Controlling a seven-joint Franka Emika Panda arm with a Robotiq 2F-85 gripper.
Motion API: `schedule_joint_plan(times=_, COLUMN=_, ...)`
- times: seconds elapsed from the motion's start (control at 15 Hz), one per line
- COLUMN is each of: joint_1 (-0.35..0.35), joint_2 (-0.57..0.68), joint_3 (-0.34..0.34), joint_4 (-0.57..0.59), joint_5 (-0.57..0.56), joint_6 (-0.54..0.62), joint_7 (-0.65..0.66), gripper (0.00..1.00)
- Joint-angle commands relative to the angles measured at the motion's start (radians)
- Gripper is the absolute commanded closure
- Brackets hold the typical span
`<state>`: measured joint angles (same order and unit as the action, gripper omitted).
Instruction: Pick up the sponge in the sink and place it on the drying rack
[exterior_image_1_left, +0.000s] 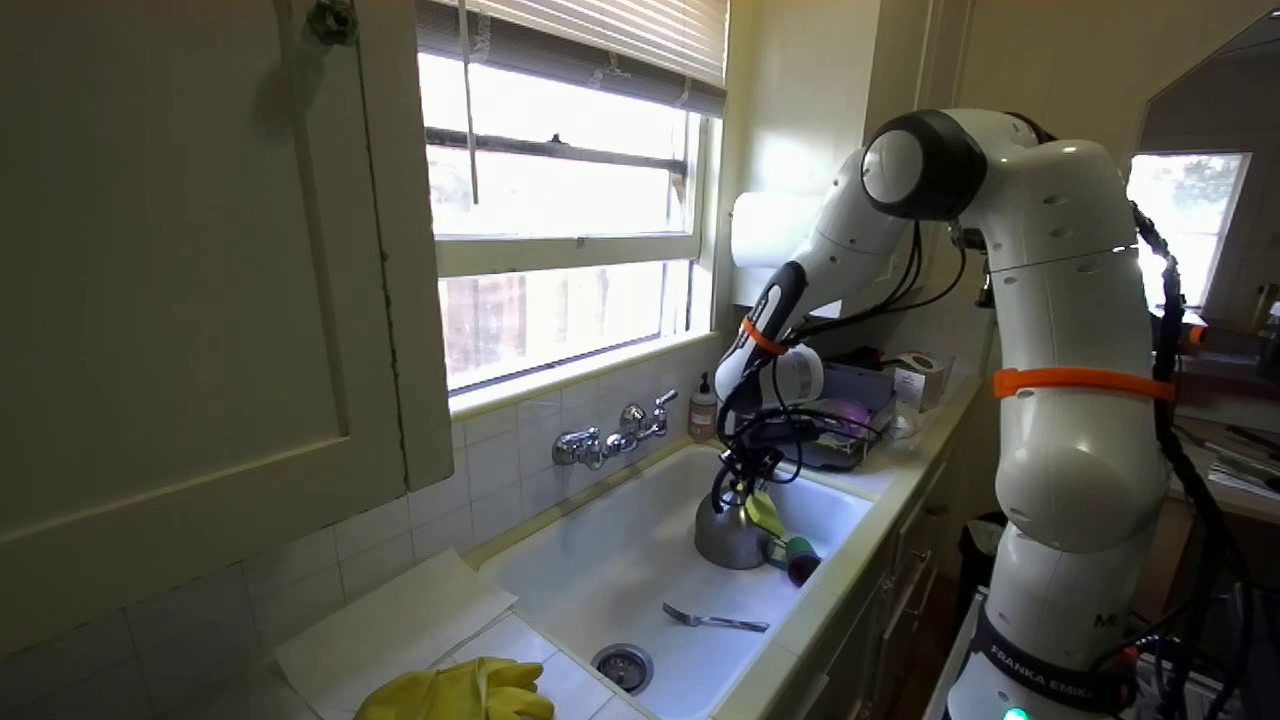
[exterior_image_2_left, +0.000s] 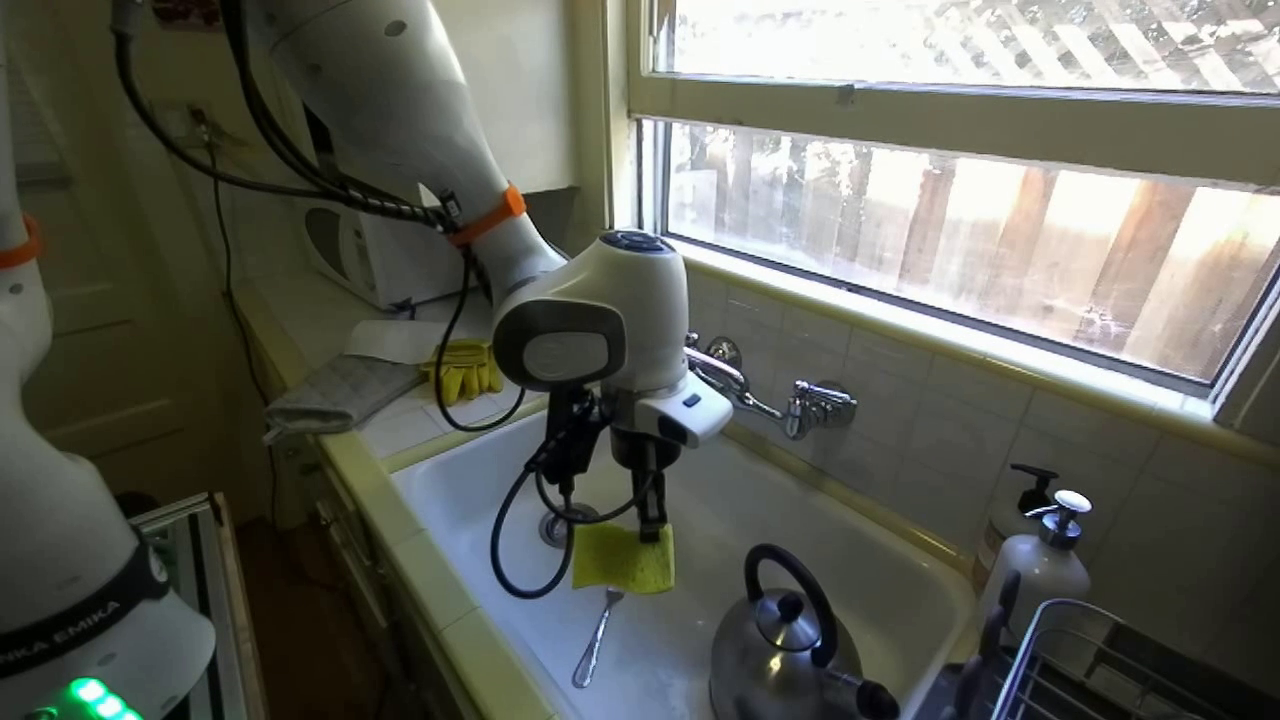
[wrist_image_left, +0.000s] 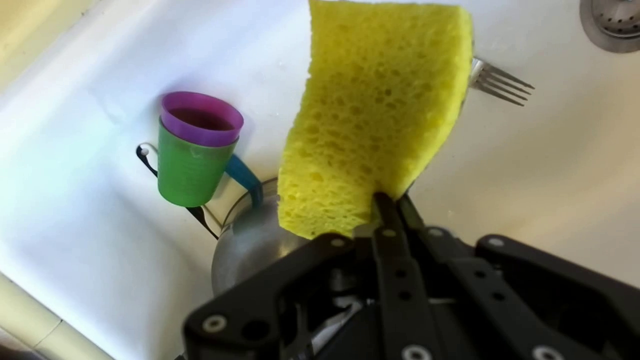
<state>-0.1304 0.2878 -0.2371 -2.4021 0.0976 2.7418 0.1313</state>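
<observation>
The yellow sponge (wrist_image_left: 380, 100) is pinched near one end between the fingertips of my gripper (wrist_image_left: 395, 197), which is shut on it. In the exterior views the sponge (exterior_image_2_left: 625, 560) (exterior_image_1_left: 763, 512) hangs from the gripper (exterior_image_2_left: 651, 525) above the floor of the white sink (exterior_image_2_left: 860, 560), apart from the basin. The drying rack (exterior_image_2_left: 1062, 604) stands on the counter beyond the kettle end of the sink, with only part of it in that exterior view. It also shows behind the gripper in an exterior view (exterior_image_1_left: 872, 388), partly hidden by the arm and cables.
A steel kettle (exterior_image_2_left: 785, 655) stands in the sink near the gripper. Stacked green and purple cups (wrist_image_left: 195, 160) lie beside it. A fork (exterior_image_1_left: 715, 622) lies on the sink floor. The wall faucet (exterior_image_1_left: 605, 445) juts out. Soap bottles (exterior_image_2_left: 1040, 570) stand by the rack.
</observation>
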Motion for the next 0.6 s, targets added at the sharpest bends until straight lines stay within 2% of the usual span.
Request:
schedule_joint_plan(times=0.0, joint_1=-0.012, joint_2=-0.002, joint_3=0.011, joint_4=-0.001, joint_5=-0.010, joint_6=-0.002, joint_7=0.008, gripper=0.97)
schedule_joint_plan(times=0.2, joint_1=-0.011, joint_2=-0.005, joint_3=0.008, joint_4=-0.003, joint_5=-0.011, joint_6=0.005, joint_7=0.016, gripper=0.99)
schedule_joint_plan(times=0.53, joint_1=-0.061, joint_2=-0.038, joint_3=-0.007, joint_4=0.019, joint_5=0.016, joint_6=0.003, joint_7=-0.002, gripper=0.99)
